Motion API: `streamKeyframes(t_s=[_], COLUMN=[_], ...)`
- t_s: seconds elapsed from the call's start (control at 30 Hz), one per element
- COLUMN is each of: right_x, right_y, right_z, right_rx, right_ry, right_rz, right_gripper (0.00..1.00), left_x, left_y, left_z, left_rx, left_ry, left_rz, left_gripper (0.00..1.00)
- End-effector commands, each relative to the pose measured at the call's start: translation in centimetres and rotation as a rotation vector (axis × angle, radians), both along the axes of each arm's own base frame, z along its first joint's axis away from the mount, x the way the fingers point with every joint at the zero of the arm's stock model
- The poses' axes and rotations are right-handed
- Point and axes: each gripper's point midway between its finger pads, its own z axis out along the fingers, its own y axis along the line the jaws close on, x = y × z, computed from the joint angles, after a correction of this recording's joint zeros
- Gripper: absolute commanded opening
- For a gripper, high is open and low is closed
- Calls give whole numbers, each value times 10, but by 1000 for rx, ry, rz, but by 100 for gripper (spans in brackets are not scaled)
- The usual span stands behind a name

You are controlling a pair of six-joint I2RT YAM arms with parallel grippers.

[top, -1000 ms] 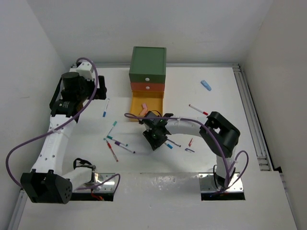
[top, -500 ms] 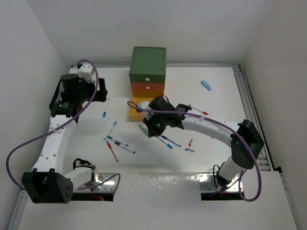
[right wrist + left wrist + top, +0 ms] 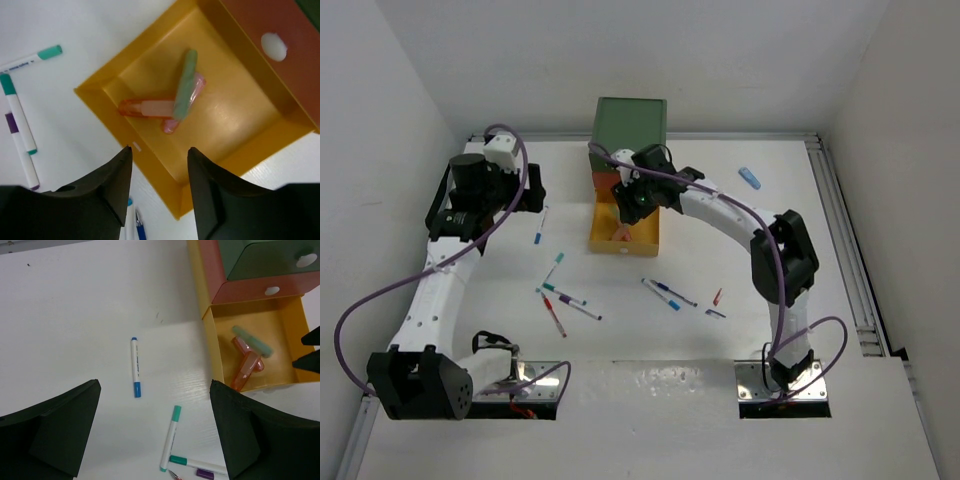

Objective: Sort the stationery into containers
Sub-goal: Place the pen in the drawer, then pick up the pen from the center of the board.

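Observation:
The cabinet has a dark green drawer, an orange-red drawer and an open yellow drawer. My right gripper hangs open and empty just above the yellow drawer. A mint-green capsule lies there across pink pieces. My left gripper is open and empty above the table; its view shows a blue-capped pen, a teal-capped pen and the yellow drawer. More pens lie at centre left.
Blue pens, a small red piece and a purple one lie at centre right. A blue capsule lies at the far right. A rail runs along the table's right edge. White walls close in the back and sides.
My right arm swung from the table's middle up to the yellow drawer. The mint-green capsule seen by its jaws half a second ago now lies in the drawer. The left arm barely moved.

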Motion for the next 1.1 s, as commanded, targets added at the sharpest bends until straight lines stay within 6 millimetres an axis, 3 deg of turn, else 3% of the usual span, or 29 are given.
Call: streamKeyframes(t_s=[0.0,0.07,0.17,0.2,0.23,0.27,0.3,0.37,0.4,0.43,0.47,0.5,0.53,0.6,0.63,0.7,0.73,0.77,0.87,1.07], right_x=[5,2,7,13,16,24,37,53,72,83,95,109,120,146,161,172,178,182,188,194], right_y=[0,-8,-25,-47,-60,-72,-104,-137,-167,-183,-196,-225,-237,-270,-277,-287,-305,-310,-322,-345], right_z=[24,28,64,63,85,93,92,84,89,76,78,74,57,59,49,37,30,16,-10,-41], right_rx=[25,15,86,92,125,139,126,106,110,100,97,91,89,80,72,56,49,24,-6,-64], right_ry=[-33,-16,-34,-31,-81,-120,-132,-117,-120,-96,-113,-121,-101,-134,-117,-119,-127,-126,-114,-100], right_rz=[4,-13,-76,-122,-149,-171,-238,-301,-362,-390,-400,-443,-456,-492,-483,-458,-476,-454,-443,-481], right_gripper=[49,55,52,50,49,48,46,44,44,44,45,49,51,56,58,62,67,69,74,74], left_x=[12,16,24,25,26,26,26,27,28,28,29,29,27,28,30,30,30,31,32,33], left_y=[4,3,3,3,4,5,6,6,4,3,2,-3,-5,-8,-10,-14,-14,-14,-16,-17], left_z=[21,24,30,32,34,35,34,30,27,24,22,21,18,14,14,12,11,8,7,0], left_rx=[15,13,10,12,13,13,14,11,5,1,6,-4,-11,1,-3,-12,-14,-16,-24,-42], left_ry=[-79,-89,-98,-104,-113,-118,-120,-113,-107,-98,-89,-81,-65,-50,-42,-31,-26,-16,-12,12], left_rz=[5,2,4,3,9,12,12,13,2,-5,-20,-50,-64,-112,-126,-153,-159,-163,-182,-178], left_gripper=[97,97,98,97,97,97,98,97,97,97,98,98,98,98,98,98,98,98,97,97])
